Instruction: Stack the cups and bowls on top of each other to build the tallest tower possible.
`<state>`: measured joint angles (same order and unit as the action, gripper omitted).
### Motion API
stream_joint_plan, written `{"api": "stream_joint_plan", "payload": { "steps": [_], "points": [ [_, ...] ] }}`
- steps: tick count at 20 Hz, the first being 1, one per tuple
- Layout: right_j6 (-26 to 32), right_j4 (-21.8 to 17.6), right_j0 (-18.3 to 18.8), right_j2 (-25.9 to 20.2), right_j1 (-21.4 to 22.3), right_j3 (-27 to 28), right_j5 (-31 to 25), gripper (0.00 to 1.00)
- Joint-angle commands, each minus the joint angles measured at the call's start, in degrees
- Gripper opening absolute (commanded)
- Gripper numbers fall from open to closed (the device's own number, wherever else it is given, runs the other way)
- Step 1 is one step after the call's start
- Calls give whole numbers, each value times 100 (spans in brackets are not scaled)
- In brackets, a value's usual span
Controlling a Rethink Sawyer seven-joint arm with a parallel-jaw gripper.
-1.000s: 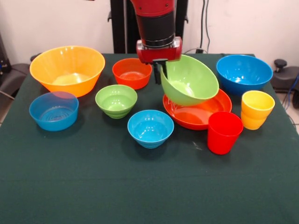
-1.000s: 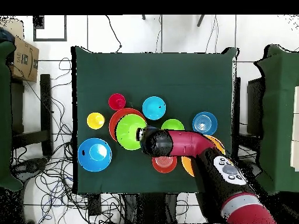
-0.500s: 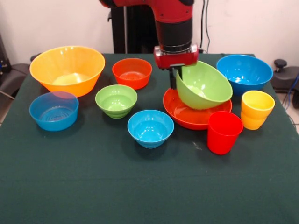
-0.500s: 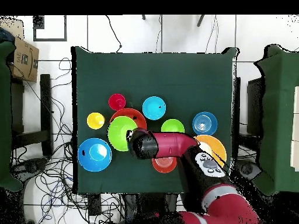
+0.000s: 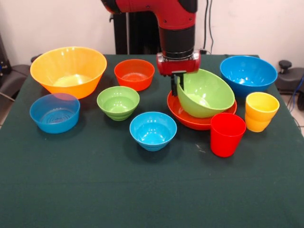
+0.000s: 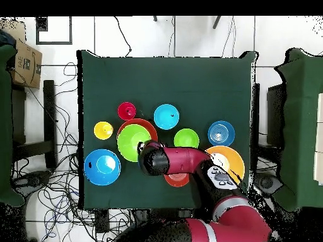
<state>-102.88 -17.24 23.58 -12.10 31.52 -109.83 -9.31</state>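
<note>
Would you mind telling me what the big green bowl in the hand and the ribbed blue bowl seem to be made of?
The large green bowl, held tilted by the hand, looks like glossy opaque plastic: light glints off its inside. The ribbed blue bowl seems to be translucent plastic, since the orange bowl behind tints its rim.

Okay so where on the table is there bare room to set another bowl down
The whole green cloth strip on the side of the light blue bowl and red cup away from the robot is bare. The band from the big orange bowl to the yellow cup is crowded.
</note>
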Motion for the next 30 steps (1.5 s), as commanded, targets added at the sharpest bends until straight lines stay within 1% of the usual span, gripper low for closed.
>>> {"api": "stream_joint_plan", "payload": {
  "steps": [1, 8, 14, 15, 25, 28, 30],
  "points": [
    [-711, -88, -6, 167, -276, 232, 348, 0],
    [-588, -131, 57, 220, -356, 297, 417, 0],
    [-669, -101, -39, 317, -403, 310, 522, 0],
    [-670, -96, -53, 338, -410, 322, 510, 100],
    [-603, -48, -49, 330, -432, 363, 341, 100],
    [-624, -51, -51, 330, -439, 358, 423, 100],
    [-625, -88, -104, 380, -429, 475, 585, 100]
  ]
}}
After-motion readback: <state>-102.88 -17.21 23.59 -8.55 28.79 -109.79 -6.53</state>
